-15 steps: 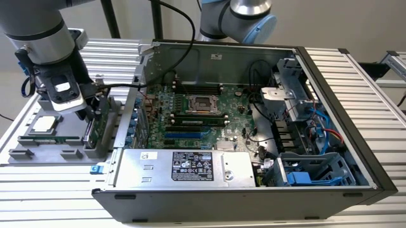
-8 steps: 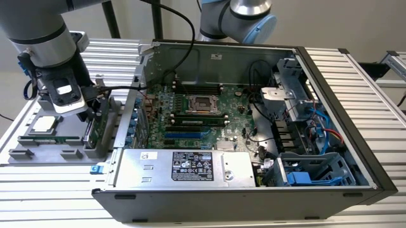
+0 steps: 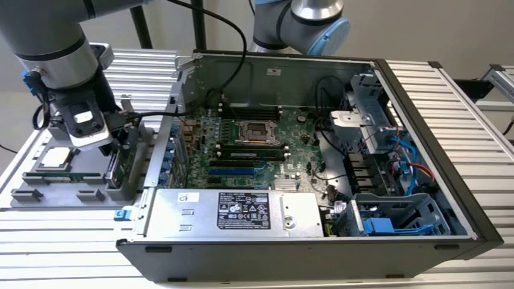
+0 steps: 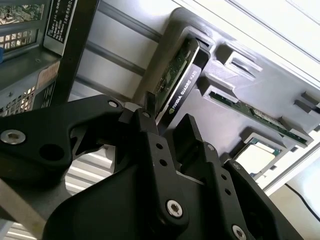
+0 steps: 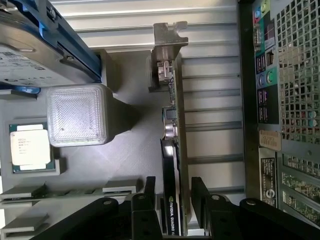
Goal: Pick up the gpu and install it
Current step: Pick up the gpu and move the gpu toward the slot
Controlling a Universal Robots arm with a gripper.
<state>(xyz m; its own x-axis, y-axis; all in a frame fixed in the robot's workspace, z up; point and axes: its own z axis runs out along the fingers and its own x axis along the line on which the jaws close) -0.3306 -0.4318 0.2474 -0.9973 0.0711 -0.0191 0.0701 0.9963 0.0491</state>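
First wrist view shows you the gpu (image 5: 176,145) standing on edge in its tray (image 5: 132,155) slot beside the case (image 5: 287,75), so the gripper (image 5: 173,182), fingers spread, straddles both faces without pinching yet.

light: bright, even, probably overhead | glare: table slats (image 4: 280,30) washed out white | shadow: case (image 3: 265,78) interior dimmer

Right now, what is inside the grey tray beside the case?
The gpu stands on edge in the tray, with the gripper open astride it. A processor and a memory stick lie nearby. The gpu's lower edge, sunk in the tray, is hidden.
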